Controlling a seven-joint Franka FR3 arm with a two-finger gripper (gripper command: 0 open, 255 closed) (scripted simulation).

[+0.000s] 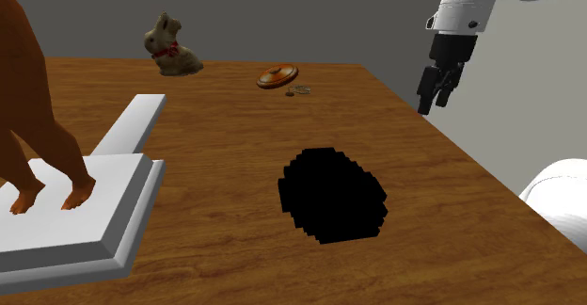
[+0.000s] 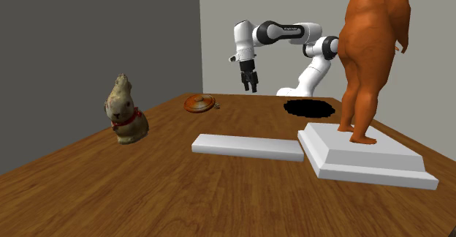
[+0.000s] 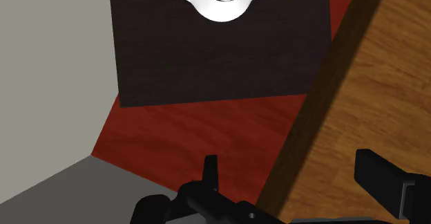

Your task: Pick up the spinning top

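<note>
The spinning top (image 1: 277, 75) is an orange-brown disc lying tilted on the wooden table (image 1: 235, 237), near its far edge. It also shows beyond the bunny in the second exterior view (image 2: 199, 102). My black gripper (image 1: 435, 94) hangs in the air above the table's edge, well to the shoulder view's right of the top and nearer the stand. In the second exterior view the gripper (image 2: 250, 84) is behind and right of the top. In the wrist view the gripper (image 3: 297, 181) is open over the table's edge, with nothing between its fingers (image 3: 211, 174).
A small grey piece (image 1: 301, 90) lies beside the top. A chocolate-style bunny (image 1: 172, 47) stands at the far edge. An orange figure (image 2: 369, 53) stands on a white base (image 2: 362, 155), next to a white slab (image 2: 247, 147). A black patch (image 1: 332, 195) marks the table.
</note>
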